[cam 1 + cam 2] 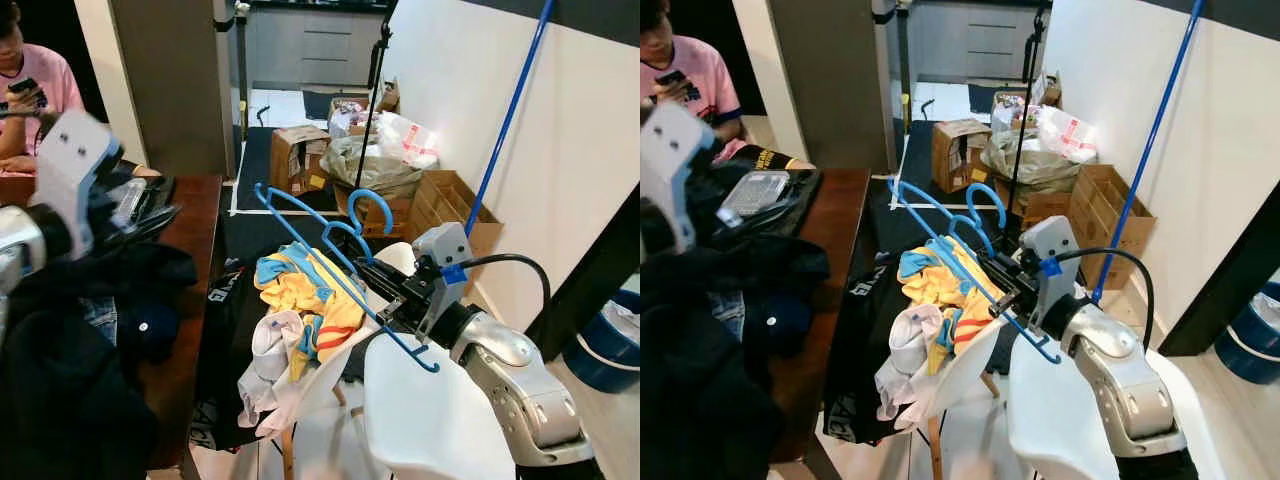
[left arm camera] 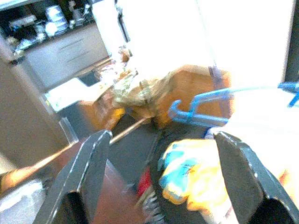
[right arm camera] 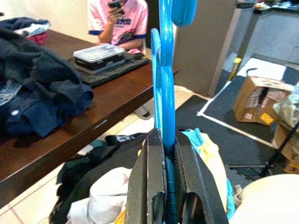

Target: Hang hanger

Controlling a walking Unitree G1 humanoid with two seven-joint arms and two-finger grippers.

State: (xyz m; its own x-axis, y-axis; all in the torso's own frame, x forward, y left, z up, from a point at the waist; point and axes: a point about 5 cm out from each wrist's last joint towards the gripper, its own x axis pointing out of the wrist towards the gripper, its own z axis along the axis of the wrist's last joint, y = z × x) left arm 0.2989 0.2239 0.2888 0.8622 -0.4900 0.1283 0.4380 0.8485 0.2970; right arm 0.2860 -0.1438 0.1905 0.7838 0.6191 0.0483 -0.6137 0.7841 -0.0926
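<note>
Looking through the eye views, you are seeing the right gripper (image 1: 392, 297) holding a blue plastic hanger (image 1: 320, 245) above the pile of yellow clothes (image 1: 300, 295); nothing is hung yet. Right wrist: jaws are clamping it. Left wrist: left gripper (image 2: 163, 172) is gaping apart, empty.

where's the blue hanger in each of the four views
Left eye view: blue hanger, centre, slanting over the clothes pile, clamped in the right gripper.
Right eye view: centre, same slant.
Left wrist view: upper right, beyond the open left gripper.
Right wrist view: centre, edge-on, rising from the shut jaws.
Shared landmark: yellow garment.
</note>
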